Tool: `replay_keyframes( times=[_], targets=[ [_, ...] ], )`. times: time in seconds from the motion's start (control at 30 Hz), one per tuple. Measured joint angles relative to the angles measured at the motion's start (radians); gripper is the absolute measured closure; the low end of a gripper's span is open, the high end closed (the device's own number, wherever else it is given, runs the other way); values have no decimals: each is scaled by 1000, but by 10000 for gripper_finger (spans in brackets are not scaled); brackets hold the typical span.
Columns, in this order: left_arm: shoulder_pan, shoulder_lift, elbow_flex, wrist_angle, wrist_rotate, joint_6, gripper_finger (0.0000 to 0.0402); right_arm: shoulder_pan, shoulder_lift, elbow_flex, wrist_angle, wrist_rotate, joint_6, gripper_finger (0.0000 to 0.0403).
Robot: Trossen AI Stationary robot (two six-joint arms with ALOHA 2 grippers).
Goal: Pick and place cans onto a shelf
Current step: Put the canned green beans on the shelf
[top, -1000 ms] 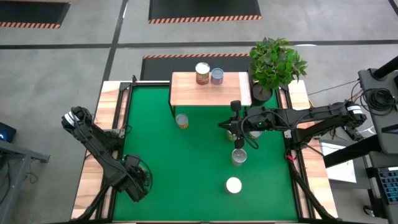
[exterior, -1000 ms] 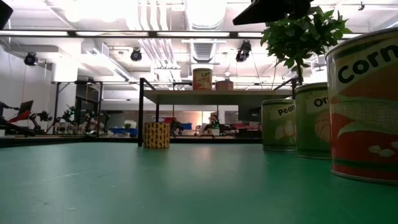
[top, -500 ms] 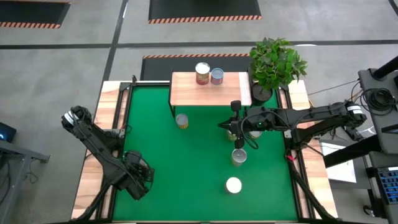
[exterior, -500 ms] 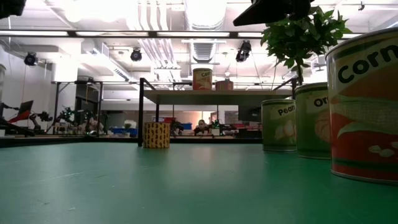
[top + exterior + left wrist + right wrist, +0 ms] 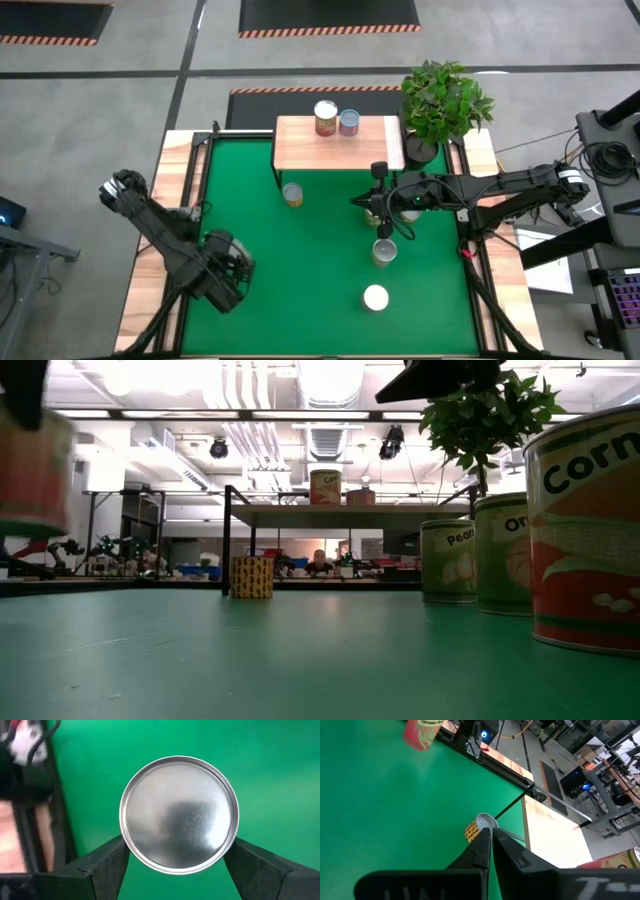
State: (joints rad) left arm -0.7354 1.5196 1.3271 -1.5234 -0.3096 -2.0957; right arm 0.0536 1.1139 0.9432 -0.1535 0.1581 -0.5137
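Silvery can (image 5: 179,814) sits clamped between the left gripper's (image 5: 177,865) fingers, lifted at the near-left of the green table (image 5: 300,260). We judge transport underway; next we carry it far to the shelf (image 5: 300,150). Right gripper (image 5: 377,205), fingers closed empty, waits mid-table.

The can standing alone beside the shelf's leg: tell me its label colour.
Yellow-orange, patterned label on the can; the low view shows it best.
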Motion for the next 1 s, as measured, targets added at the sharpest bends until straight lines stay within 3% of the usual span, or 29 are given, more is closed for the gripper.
replay_keyframes(
  times=[0.3, 0.4, 1.0],
  targets=[
    [212, 0, 187, -21, -207, 376, 116, 0, -51, 0, -67, 0, 50, 394],
    [256, 7, 233, -19, -233, 471, 116, 0, -69, 0, -101, 0, 77, 394],
    [318, 17, 257, -12, -273, 605, 116, 0, -104, -12, -147, 0, 124, 394]
  ],
)
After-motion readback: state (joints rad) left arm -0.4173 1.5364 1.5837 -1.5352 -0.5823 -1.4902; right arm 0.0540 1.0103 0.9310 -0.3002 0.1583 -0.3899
